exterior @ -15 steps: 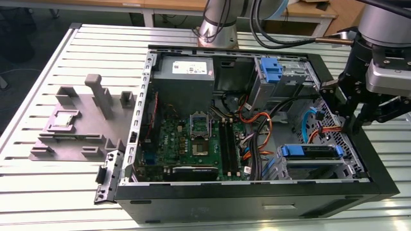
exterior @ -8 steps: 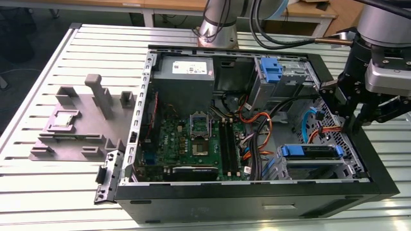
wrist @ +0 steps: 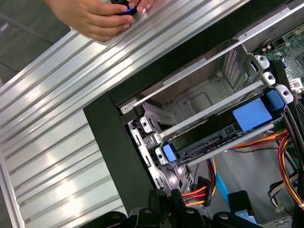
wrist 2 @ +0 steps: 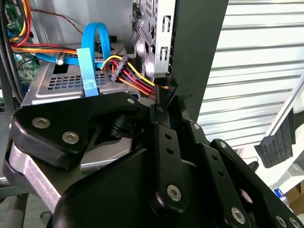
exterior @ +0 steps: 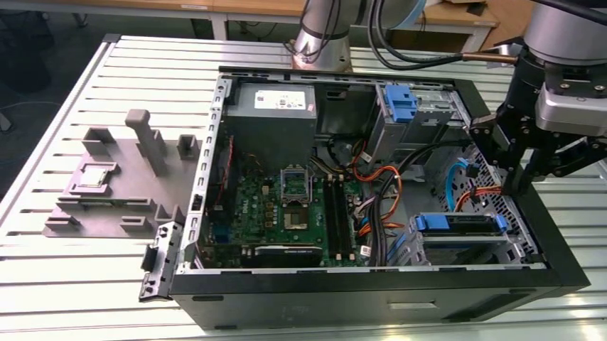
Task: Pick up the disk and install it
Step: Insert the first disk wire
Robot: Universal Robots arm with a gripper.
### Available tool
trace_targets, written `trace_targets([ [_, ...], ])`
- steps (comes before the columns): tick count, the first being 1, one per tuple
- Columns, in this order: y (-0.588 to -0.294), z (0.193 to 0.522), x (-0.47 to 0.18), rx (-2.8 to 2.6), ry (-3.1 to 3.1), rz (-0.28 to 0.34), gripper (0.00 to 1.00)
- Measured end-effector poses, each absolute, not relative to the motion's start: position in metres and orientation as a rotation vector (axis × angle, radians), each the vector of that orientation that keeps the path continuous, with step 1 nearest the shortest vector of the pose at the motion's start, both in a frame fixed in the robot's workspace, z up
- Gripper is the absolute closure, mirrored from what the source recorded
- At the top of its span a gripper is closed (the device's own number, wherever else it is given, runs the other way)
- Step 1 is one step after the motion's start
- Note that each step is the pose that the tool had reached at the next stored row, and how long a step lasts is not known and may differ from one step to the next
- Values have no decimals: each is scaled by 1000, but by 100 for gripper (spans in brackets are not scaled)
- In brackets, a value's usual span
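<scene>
1. Flat black disk with blue plastic rails (exterior: 459, 224) seated in bay at black case's (exterior: 379, 298) front corner.
2. Black gripper (exterior: 527, 186) above case's side wall; open or closed: cannot tell.
3. Judged rigid, moderately heavy, shock-sensitive; best held by blue rails.

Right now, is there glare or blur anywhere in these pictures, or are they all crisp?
In the exterior view, bright glare streaks the ribbed metal table near the black computer case. In the first wrist view, similar glare washes the table slats, and a person's hand looks slightly soft. In the second wrist view, the black gripper up close looks soft, while the blue flat cable is sharper.
</scene>
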State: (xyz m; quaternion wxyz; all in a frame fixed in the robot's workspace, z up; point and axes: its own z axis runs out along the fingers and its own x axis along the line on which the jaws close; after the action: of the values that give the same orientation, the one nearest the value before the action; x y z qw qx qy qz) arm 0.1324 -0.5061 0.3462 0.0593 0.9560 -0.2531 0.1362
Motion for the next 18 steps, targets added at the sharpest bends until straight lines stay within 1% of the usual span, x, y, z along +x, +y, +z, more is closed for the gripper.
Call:
trace_targets([
  [5, -506, 346, 132, 2881, -761, 426, 75],
  [18, -499, 342, 128, 2875, -753, 503, 75],
])
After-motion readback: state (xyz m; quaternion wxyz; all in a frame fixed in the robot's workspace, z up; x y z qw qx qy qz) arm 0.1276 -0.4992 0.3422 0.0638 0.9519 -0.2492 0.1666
